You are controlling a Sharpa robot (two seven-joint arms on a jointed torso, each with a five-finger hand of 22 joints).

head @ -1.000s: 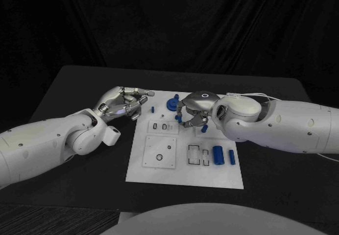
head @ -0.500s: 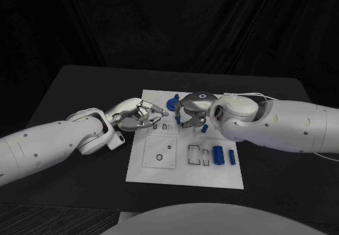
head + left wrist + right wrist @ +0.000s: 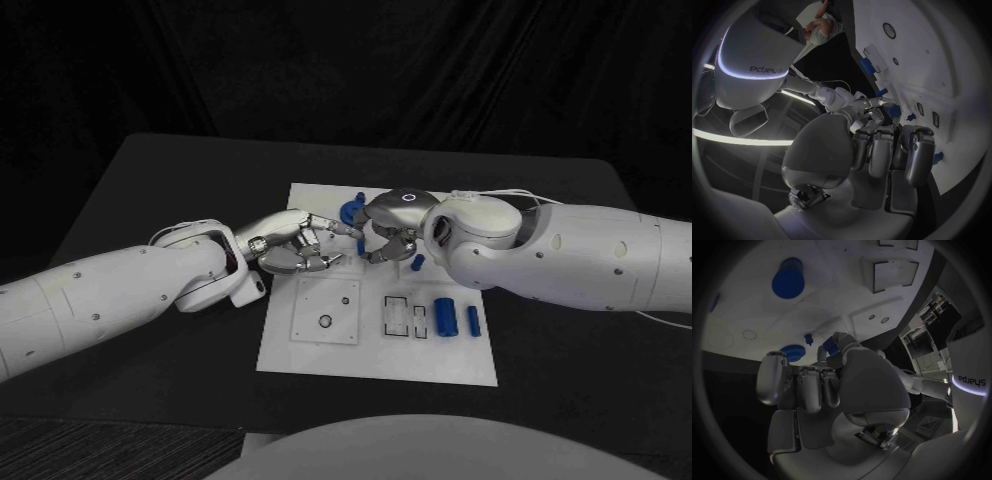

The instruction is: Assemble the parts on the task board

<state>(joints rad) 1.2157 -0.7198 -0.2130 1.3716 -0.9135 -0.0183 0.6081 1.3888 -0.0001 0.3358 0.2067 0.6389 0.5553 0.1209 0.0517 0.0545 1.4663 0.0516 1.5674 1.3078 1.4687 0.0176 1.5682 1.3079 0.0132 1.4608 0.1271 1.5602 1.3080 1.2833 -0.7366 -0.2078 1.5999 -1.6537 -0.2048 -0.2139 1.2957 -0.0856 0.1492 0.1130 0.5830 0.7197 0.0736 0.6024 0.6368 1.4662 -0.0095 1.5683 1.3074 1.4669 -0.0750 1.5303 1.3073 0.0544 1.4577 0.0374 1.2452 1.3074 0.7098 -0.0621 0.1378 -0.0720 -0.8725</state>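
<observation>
Right hand (image 3: 389, 238) — silver metal, fingers curled downward over the far half of the task board (image 3: 378, 352). A small blue part (image 3: 831, 346) shows at its fingertips in the right wrist view; whether it is held cannot be told. Left hand (image 3: 296, 250) — fingers bent inward with gaps between them, hovering over the board's left edge, just beside the right hand; no part is seen in it. The board is a flat white rectangular plate with recessed slots. Two blue cylinders (image 3: 447, 316) lie near its right edge. A round blue disc (image 3: 792, 352) sits beside the right hand.
</observation>
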